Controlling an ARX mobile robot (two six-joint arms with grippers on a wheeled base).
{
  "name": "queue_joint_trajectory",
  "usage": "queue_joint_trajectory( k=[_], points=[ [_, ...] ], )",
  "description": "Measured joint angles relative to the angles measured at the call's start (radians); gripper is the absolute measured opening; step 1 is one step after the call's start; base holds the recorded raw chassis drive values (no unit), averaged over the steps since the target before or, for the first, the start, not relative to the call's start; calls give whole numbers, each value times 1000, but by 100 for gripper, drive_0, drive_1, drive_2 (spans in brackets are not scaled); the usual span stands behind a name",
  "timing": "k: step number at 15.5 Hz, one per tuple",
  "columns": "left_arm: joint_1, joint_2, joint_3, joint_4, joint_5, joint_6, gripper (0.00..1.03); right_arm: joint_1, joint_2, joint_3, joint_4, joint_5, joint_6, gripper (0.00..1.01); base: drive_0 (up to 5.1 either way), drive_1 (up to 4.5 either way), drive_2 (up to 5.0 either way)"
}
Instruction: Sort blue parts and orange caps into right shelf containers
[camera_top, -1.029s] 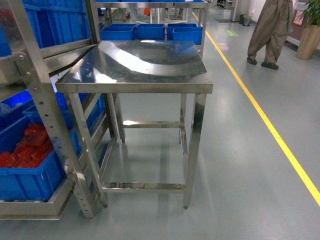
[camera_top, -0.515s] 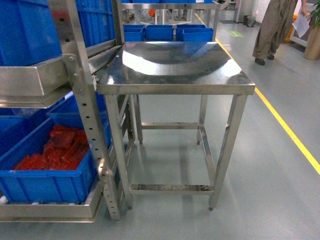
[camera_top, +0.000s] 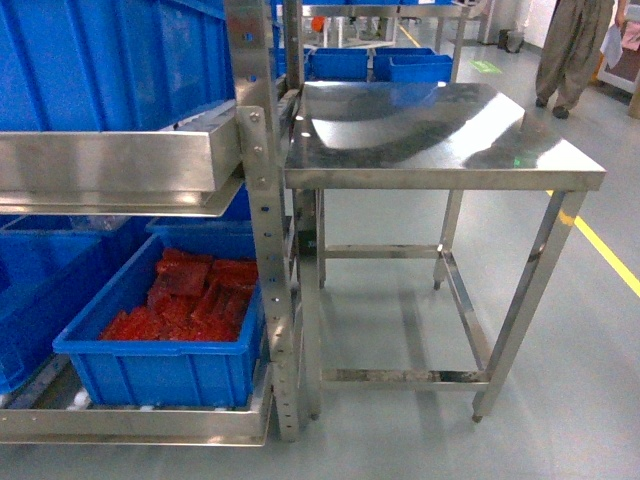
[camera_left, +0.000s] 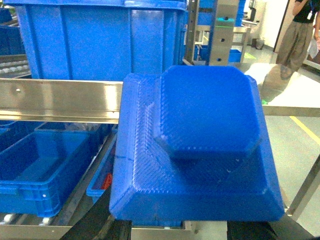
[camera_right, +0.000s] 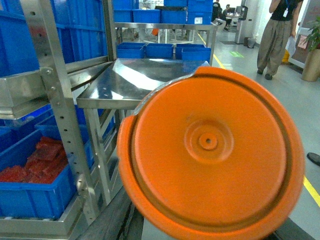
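A large blue part (camera_left: 200, 145) with a ribbed, stepped surface fills the left wrist view, and my left gripper (camera_left: 187, 231) is shut on its lower edge, with dark fingers (camera_left: 125, 231) showing at both lower corners. A round orange cap (camera_right: 210, 150) fills the right wrist view, gripped at its lower rim by my right gripper (camera_right: 205, 236). Neither gripper appears in the head view. Bright-blue shelf containers stand on the steel rack: a big ribbed crate (camera_top: 110, 60) on the upper level and a lower crate (camera_top: 160, 375) holding red parts (camera_top: 195, 305).
A steel table (camera_top: 440, 150) stands right of the rack upright (camera_top: 265, 230). More blue crates (camera_top: 385, 65) sit on a shelf behind it. A person (camera_top: 575, 50) stands at the far right by the yellow floor line (camera_top: 610, 260).
The head view has swung left: the rack and the crate of red parts now fill the left half, and the steel table has shifted to the right.
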Motion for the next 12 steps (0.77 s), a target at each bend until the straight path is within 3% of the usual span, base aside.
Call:
queue_joint_trajectory(
  k=[12],
  points=[
    [0,0,0,-1,0,0,42,0,0,0,-2,0,0,40,-502,235,235]
  ],
)
